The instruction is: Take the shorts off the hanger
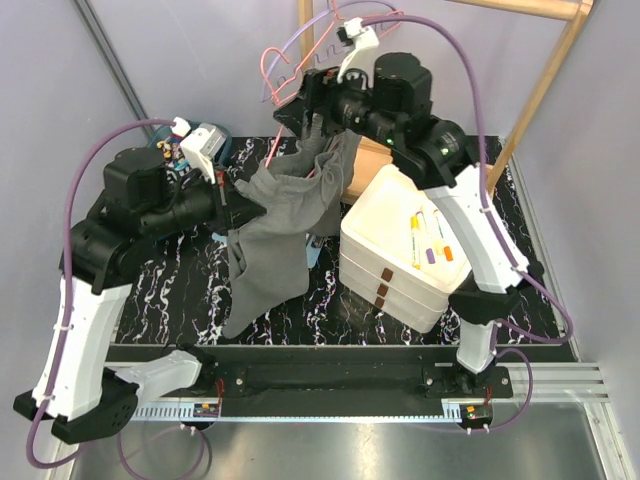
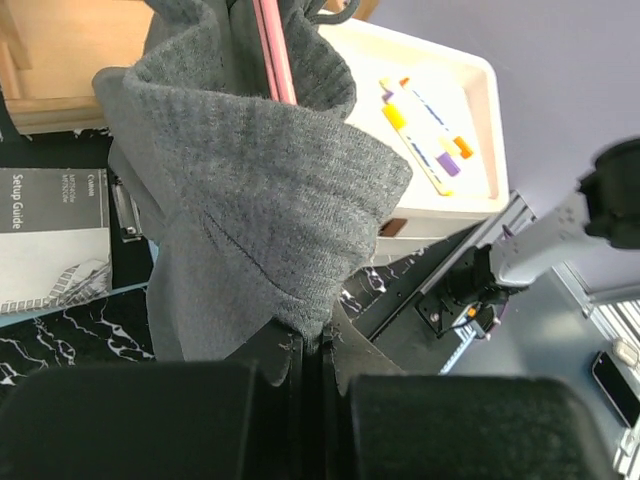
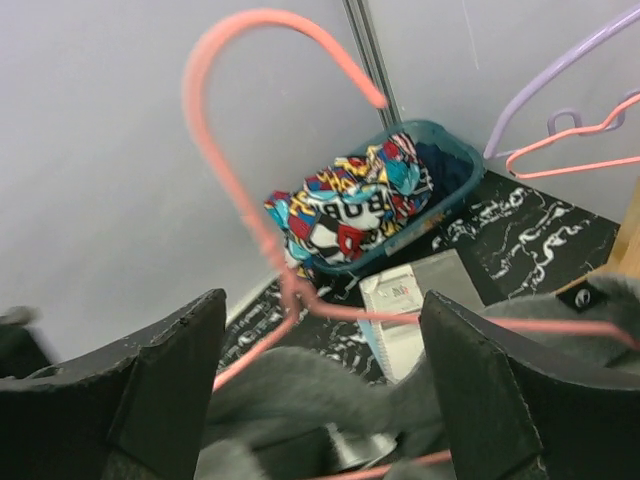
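Left wrist: grey knit shorts (image 2: 260, 200) drape thin pink hanger (image 2: 272, 50).

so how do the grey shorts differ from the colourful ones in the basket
The grey shorts are plain and hang on the pink hanger, pinched by the left gripper; the colourful shorts are graffiti-printed and lie bundled in the teal basket, untouched. Both are soft cloth.

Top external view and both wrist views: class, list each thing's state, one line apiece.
grey shorts: draped on the pink hanger, clamped by the left pincer.
pink hanger: threaded through the shorts, not gripped.
left pincer: shut on grey shorts.
right pincer: open, straddling the hanger.
print shorts: off any hanger, in the teal basket.
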